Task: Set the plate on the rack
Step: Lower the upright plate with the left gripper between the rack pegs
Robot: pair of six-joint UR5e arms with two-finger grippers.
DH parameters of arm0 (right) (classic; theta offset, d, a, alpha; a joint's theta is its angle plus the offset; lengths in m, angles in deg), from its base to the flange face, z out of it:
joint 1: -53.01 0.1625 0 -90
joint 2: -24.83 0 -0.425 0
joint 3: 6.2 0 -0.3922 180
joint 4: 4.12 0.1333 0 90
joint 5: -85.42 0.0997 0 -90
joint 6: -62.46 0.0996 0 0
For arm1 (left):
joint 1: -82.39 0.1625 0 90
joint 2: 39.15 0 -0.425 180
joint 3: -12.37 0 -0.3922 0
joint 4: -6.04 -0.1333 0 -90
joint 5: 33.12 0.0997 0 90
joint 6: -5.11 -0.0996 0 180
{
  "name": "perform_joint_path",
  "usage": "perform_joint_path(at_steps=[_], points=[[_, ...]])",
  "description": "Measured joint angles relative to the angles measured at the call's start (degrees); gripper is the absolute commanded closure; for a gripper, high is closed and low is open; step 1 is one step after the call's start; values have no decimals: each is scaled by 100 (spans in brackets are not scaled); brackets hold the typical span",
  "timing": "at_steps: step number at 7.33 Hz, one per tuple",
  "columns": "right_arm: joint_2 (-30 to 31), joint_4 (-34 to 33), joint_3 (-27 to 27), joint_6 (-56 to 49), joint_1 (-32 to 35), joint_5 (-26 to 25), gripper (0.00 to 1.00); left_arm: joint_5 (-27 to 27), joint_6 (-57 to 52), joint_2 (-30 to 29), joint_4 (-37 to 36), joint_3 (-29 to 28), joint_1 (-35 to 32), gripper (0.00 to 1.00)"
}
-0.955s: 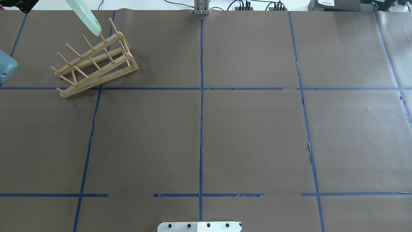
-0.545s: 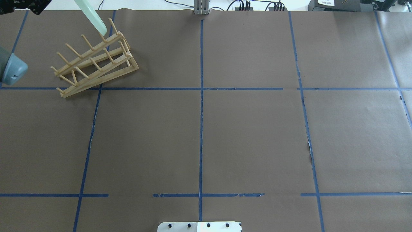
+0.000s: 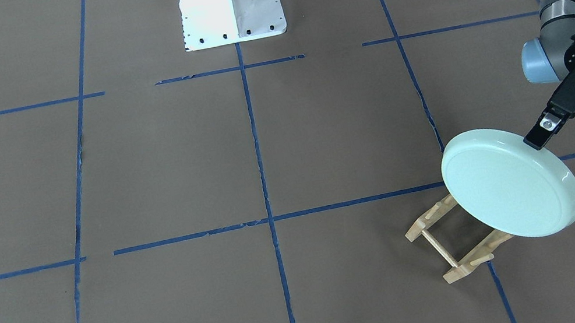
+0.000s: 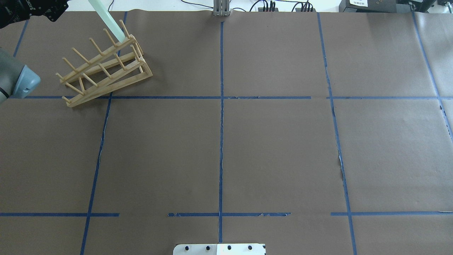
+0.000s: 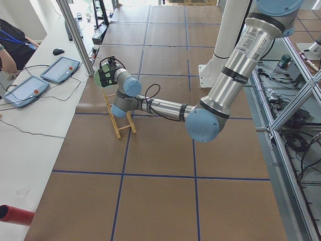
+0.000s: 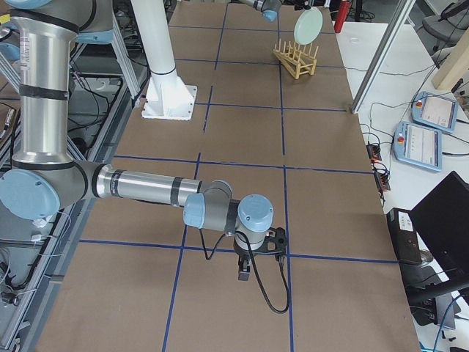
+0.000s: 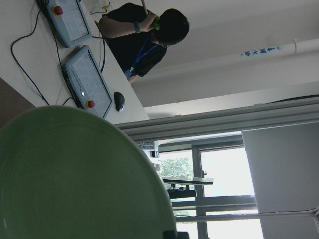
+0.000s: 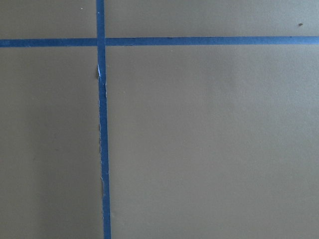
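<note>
CHANGE: overhead view, upper left, plate (image 4: 108, 19) has turned nearer edge-on and shifted right, lower edge by rack (image 4: 104, 67) end pegs | GRIP: left gripper (image 3: 539, 136) clamps plate's upper-right rim, plate hanging tilted below-left of it | right gripper (image 6: 245, 273): wide open

Mint-green plate (image 3: 510, 184), pale-wood rack (image 3: 460, 271)

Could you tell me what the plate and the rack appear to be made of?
The plate looks like glazed ceramic or melamine: smooth pale-green surface with a glossy highlight on the rim. The rack looks like light wood, seemingly unvarnished: matte tan rails and pegs.
</note>
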Motion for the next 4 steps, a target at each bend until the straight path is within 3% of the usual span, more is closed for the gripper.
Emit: perform_joint_path(at_steps=[4], points=[[0,-6,-3,0,0,0,0,48,-81,-9,0,-193,77,100]])
